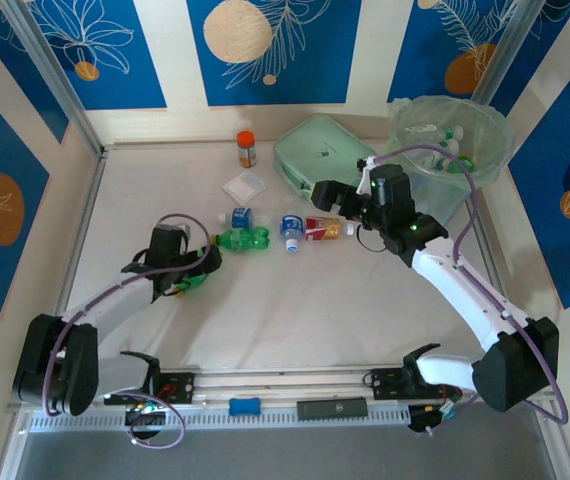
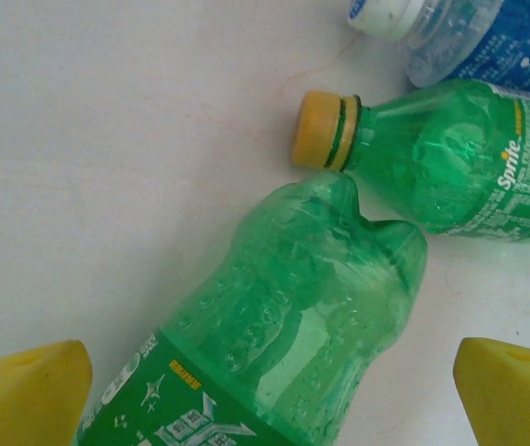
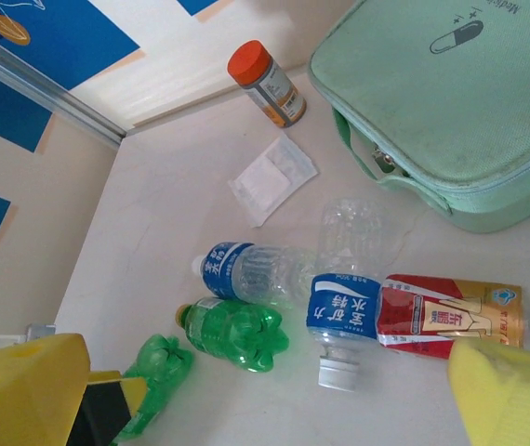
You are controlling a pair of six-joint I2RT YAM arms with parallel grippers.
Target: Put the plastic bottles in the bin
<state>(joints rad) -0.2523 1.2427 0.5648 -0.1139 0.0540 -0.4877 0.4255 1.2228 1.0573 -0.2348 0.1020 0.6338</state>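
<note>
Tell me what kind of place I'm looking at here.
Probably a robot test booth, not a home or shop: two robot arms mounted at the edge of a white-covered table, printed blue-and-cream panels walling it in, and staged clutter such as plastic bottles and a bag-lined bin.

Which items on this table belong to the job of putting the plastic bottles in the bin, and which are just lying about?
Part of the job:
- crushed green bottle
- Sprite bottle
- blue-labelled bottle beside the Sprite
- blue-labelled bottle beside the red one
- red-labelled bottle
- bin, with some bottles inside

Just lying about:
- orange-capped jar
- mint-green case
- white packet
</note>
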